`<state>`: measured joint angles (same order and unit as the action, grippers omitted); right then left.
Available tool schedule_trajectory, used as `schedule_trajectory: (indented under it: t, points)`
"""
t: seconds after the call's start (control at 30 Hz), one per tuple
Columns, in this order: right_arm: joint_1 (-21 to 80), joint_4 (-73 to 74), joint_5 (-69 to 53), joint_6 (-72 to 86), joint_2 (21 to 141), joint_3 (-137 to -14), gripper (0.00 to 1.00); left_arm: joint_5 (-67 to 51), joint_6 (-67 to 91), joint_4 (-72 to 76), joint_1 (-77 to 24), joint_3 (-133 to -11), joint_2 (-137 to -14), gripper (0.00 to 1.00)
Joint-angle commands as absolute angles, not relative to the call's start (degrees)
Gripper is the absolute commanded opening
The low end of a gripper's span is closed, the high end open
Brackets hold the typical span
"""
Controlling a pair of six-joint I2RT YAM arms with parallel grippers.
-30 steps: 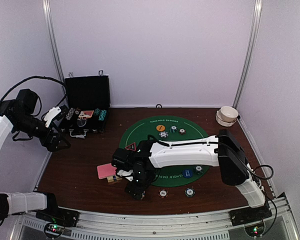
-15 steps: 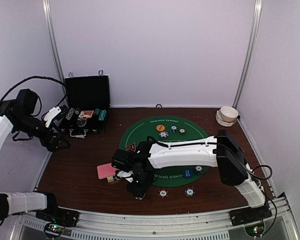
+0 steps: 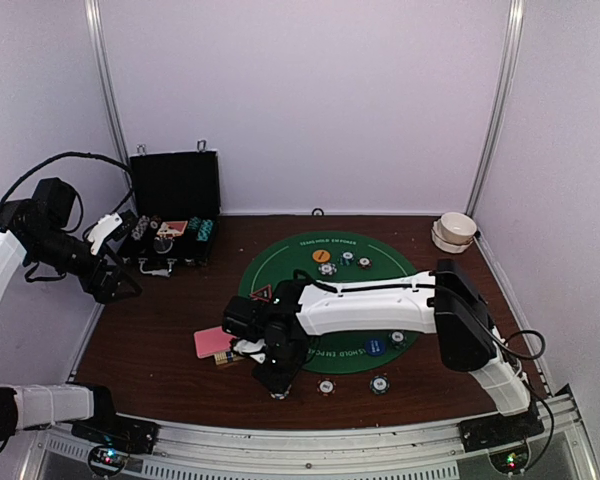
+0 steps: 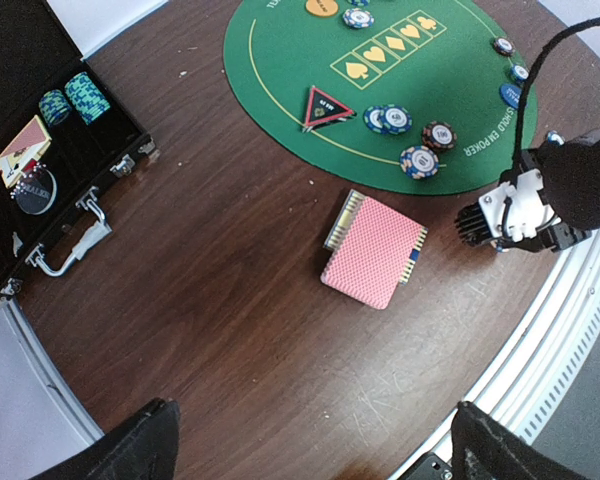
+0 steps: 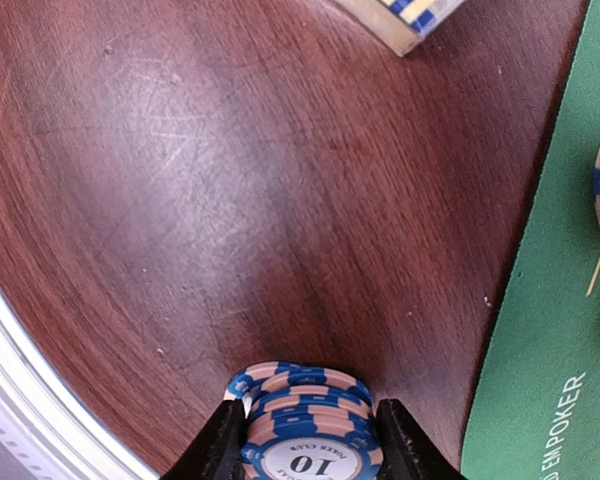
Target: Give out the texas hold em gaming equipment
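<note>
My right gripper (image 3: 275, 384) (image 5: 305, 445) is shut on a small stack of blue-and-pink poker chips (image 5: 305, 420) marked 10, low over bare wood in front of the green mat (image 3: 330, 300). The pink-backed card deck (image 3: 213, 342) (image 4: 372, 250) lies on the wood just left of it. The red-black triangle marker (image 3: 261, 294) (image 4: 325, 106), the orange disc (image 3: 321, 256), the blue disc (image 3: 376, 348) and several chips (image 4: 395, 119) lie on the mat. My left gripper (image 3: 115, 285) (image 4: 315, 450) is open and empty, high over the left table edge.
The open black case (image 3: 170, 215) (image 4: 40, 150) with chips and cards stands at the back left. A white bowl (image 3: 456, 228) sits at the back right. Two chips (image 3: 326, 386) (image 3: 379, 383) lie on the wood near the front edge.
My right gripper has closed on the chips near the front edge. The left arm has not moved.
</note>
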<state>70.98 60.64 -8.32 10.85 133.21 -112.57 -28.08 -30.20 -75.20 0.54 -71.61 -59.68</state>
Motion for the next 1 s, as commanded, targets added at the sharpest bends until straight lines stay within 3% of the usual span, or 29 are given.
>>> schedule_trajectory:
  t: [0.0,0.37,0.7,0.97]
  points:
    - [70.71,62.91,-8.01,11.15,129.20,-114.48,0.02,-28.53,-31.29,-75.77,0.32,-72.68,-59.17,0.98]
    - [66.84,64.13,-4.96,13.05,120.68,-108.71,0.01,-28.44,-31.46,-75.75,0.27,-72.55,-59.81,0.97]
    - [53.12,59.20,-1.19,15.78,111.51,-91.54,0.00,-28.52,-31.56,-75.76,0.26,-72.60,-60.01,0.98]
    - [45.25,54.73,1.46,16.27,111.72,-86.52,0.00,-28.98,-31.42,-75.76,0.26,-72.41,-60.16,0.98]
